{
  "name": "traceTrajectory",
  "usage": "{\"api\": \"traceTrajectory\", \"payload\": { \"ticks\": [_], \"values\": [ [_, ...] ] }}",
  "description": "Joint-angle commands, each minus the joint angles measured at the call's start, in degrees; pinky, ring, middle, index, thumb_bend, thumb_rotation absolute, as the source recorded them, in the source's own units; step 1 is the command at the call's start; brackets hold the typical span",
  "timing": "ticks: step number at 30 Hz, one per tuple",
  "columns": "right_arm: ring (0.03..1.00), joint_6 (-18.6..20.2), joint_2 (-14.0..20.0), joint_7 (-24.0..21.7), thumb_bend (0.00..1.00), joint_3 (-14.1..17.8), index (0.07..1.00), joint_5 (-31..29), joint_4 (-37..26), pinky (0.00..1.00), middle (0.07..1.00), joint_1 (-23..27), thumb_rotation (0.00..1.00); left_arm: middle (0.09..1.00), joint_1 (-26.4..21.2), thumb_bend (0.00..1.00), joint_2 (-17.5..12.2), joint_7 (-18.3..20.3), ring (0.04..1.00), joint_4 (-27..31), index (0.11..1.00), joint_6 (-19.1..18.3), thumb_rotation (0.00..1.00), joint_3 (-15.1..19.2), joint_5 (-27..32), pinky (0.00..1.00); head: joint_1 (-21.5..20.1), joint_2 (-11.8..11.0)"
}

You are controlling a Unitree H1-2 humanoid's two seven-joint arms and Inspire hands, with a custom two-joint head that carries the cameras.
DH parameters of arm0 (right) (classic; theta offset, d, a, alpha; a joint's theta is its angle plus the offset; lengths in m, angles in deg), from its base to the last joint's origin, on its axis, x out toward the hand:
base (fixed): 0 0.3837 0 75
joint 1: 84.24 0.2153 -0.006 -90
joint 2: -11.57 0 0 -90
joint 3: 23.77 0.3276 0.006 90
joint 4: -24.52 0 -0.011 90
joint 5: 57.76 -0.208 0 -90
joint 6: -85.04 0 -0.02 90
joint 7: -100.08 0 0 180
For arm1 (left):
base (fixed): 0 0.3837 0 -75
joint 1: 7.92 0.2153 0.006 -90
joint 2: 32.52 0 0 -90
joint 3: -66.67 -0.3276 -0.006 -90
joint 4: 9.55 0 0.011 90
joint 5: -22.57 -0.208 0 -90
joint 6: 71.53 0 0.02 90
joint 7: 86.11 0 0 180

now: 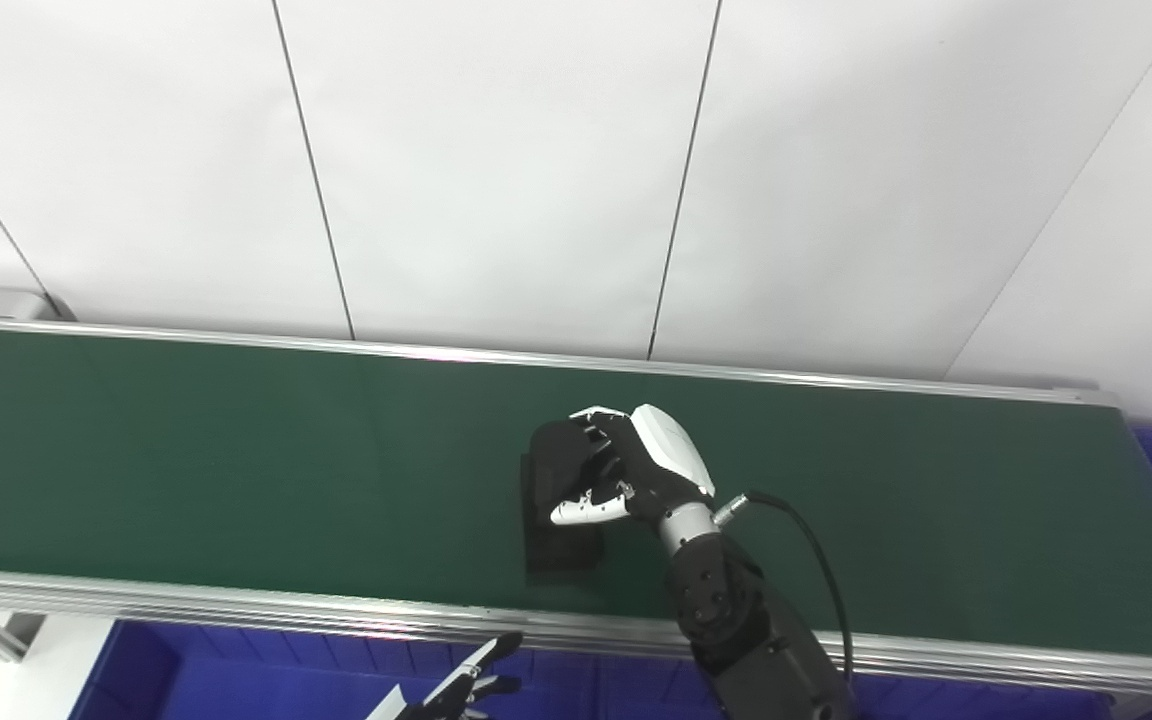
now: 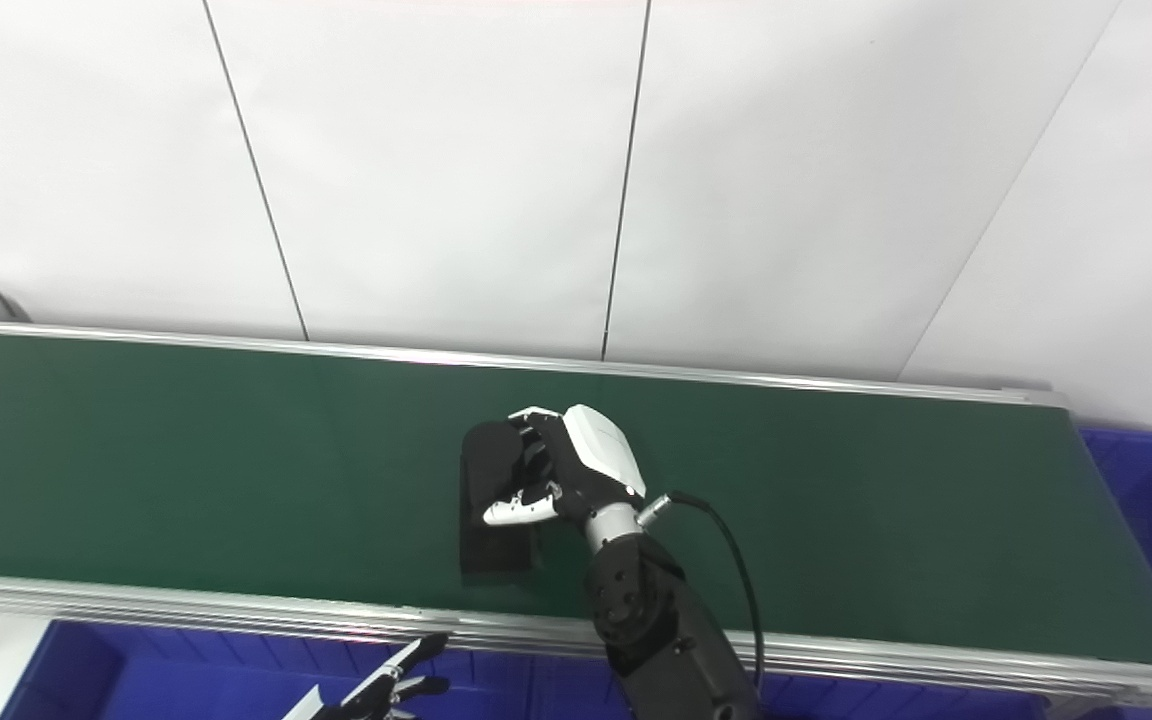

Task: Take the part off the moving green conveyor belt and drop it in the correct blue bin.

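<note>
The right robot hand point(image 1: 636, 460) is reaching over the green belt point(image 1: 236, 470) and curling its fingers point(image 1: 591, 511) around the top of a black part point(image 1: 561, 500), which is sitting on the belt near the front rail, roughly mid-length. The fingers are wrapping the part's upper end while its lower half is sticking out below the hand, so I would call it clamped on the part, though I am judging that from the curl of the fingers and not from any visible lift.

What is worrying me is the hold being so high on the piece. If the belt is running, it may be dragging the lower end sideways and twisting the part out of the fingers, and a lift from the top alone could let it swing or slip (the black-on-dark surfaces are hiding how deep the hold goes). The cable point(image 1: 816, 550) at the wrist is looping low over the belt and could brush it.

The left robot hand point(image 1: 466, 690) is barely peeking in at the bottom edge, fingers spread, holding nothing.

A blue bin point(image 1: 236, 670) is lying below the front rail, and another bin point(image 2: 1146, 500) is showing past the belt's right end; what I can see of both is showing no contents.
</note>
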Motion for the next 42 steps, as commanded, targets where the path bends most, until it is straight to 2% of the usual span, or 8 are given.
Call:
{"api": "traceTrajectory", "payload": {
  "ticks": [1, 6, 12, 17, 20, 24, 33, 42],
  "values": [
    [0.484, -4.1, -1.5, 3.1, 0.51, -0.2, 0.544, 0.5, -0.1, 0.42, 0.444, 1.8, 0.0, 0.982, 0.2, 0.99, -1.0, 0.2, 0.888, 1.6, 0.97, 2.0, 0.33, 0.3, 0.9, 0.71, -0.1, 0.1],
    [0.436, -5.2, -1.9, 6.5, 0.52, 0.8, 0.504, 0.1, -0.8, 0.38, 0.478, 0.8, 0.0, 0.984, 0.3, 0.99, -1.3, 0.7, 0.889, 1.8, 0.968, 2.0, 0.33, 0.9, 1.3, 0.7, -0.3, 0.3],
    [0.481, -8.1, -1.5, 10.1, 0.51, 1.7, 0.542, -0.2, -3.8, 0.42, 0.457, -1.2, 0.0, 0.975, 0.3, 0.97, -1.3, 1.5, 0.887, 1.9, 0.962, 2.0, 0.31, 1.4, 2.5, 0.71, -0.9, 0.6],
    [0.326, -6.9, -0.4, 10.1, 0.52, 2.6, 0.499, -0.2, -11.6, 0.24, 0.475, -5.1, 0.0, 0.975, 0.4, 0.96, -1.4, 2.4, 0.897, 2.2, 0.964, 2.0, 0.32, 2.1, 2.8, 0.72, -1.6, 1.8],
    [0.324, -7.0, 0.4, 10.0, 0.52, 3.1, 0.493, -0.3, -15.6, 0.24, 0.478, -7.4, 0.0, 0.972, 0.6, 0.96, -1.4, 2.8, 0.899, 2.6, 0.962, 2.1, 0.32, 2.6, 3.0, 0.72, -2.0, 2.5],
    [0.428, -5.7, 2.4, 7.6, 0.51, 4.1, 0.532, -0.9, -23.8, 0.36, 0.454, -11.5, 0.0, 0.971, 0.8, 0.96, -1.6, 3.5, 0.9, 3.2, 0.964, 2.1, 0.31, 3.4, 3.3, 0.71, -2.3, 3.8],
    [0.455, -1.6, 6.7, -0.4, 0.51, 6.7, 0.546, -2.1, -41.1, 0.39, 0.455, -20.7, 0.0, 0.964, 0.9, 0.95, -1.8, 6.7, 0.895, 6.1, 0.953, 2.0, 0.3, 5.6, 5.0, 0.7, -3.1, 9.2],
    [0.453, 0.1, 13.8, -10.3, 0.51, 8.9, 0.544, -6.3, -50.0, 0.4, 0.453, -28.9, 0.0, 0.958, 0.4, 0.96, -1.1, 8.8, 0.886, 8.7, 0.956, 0.0, 0.28, 7.3, 5.7, 0.71, -2.9, 13.1]
  ]
}}
